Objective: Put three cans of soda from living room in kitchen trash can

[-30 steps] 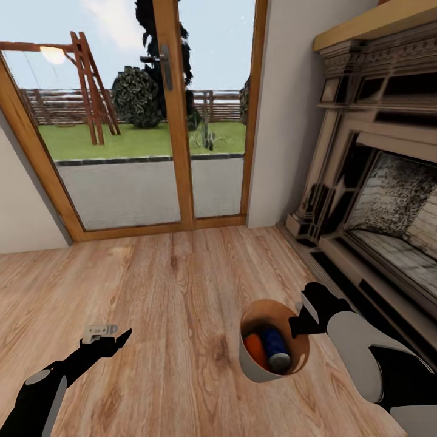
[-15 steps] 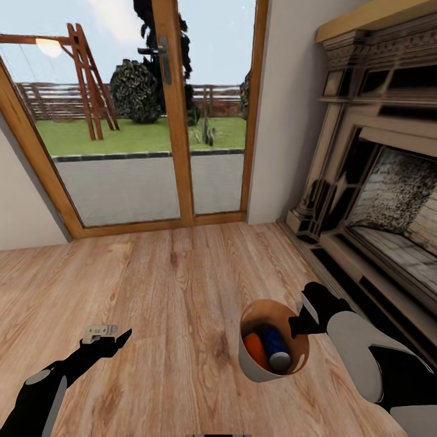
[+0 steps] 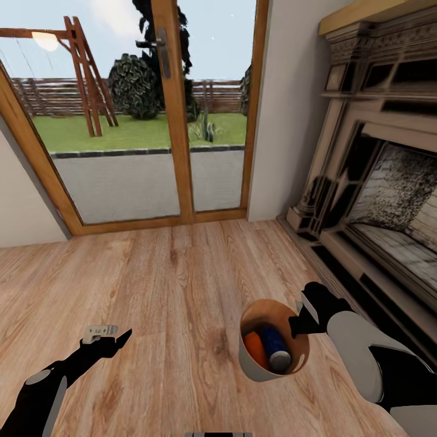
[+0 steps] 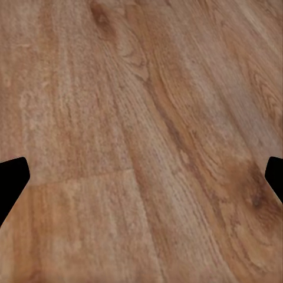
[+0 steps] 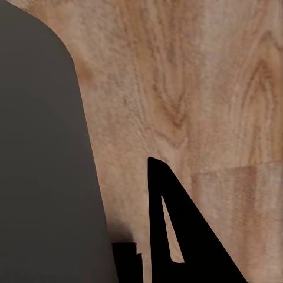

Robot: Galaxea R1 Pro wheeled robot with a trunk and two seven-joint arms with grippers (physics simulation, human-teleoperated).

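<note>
Head view: robot in the living room, facing the glass doors (image 3: 152, 115) with the fireplace (image 3: 376, 182) on its right. The right pincer (image 3: 301, 321) grips the rim of a small tan bucket (image 3: 249, 358) held over the wood floor (image 3: 182, 285). Inside the bucket lie an orange can (image 3: 255, 350) and a dark blue can (image 3: 276, 350) with a silver top, side by side and touching. A third can can't be made out; it may be hidden under these two. The left pincer (image 3: 112, 338) hangs low over the floor, carrying nothing.

Left wrist view: bare floor planks (image 4: 141, 130), with the two black fingertips (image 4: 12, 180) at opposite edges, wide apart, so that pincer is spread and empty.

Right wrist view: the bucket's dark grey wall (image 5: 41, 153) is at the left, with a strip of floor showing between it and one black finger (image 5: 177, 236). This view alone doesn't show the pinch on the rim, jaws closed on it.

Risks, as judgement: the grip is a one-sided pinch on the rim, so the bucket could swing or slip on the drive to the kitchen. A hard turn or stop could tip it and spill the cans. The fireplace base is near the right arm, so turning that way could knock the bucket. If the third can isn't inside, the task comes up short.
</note>
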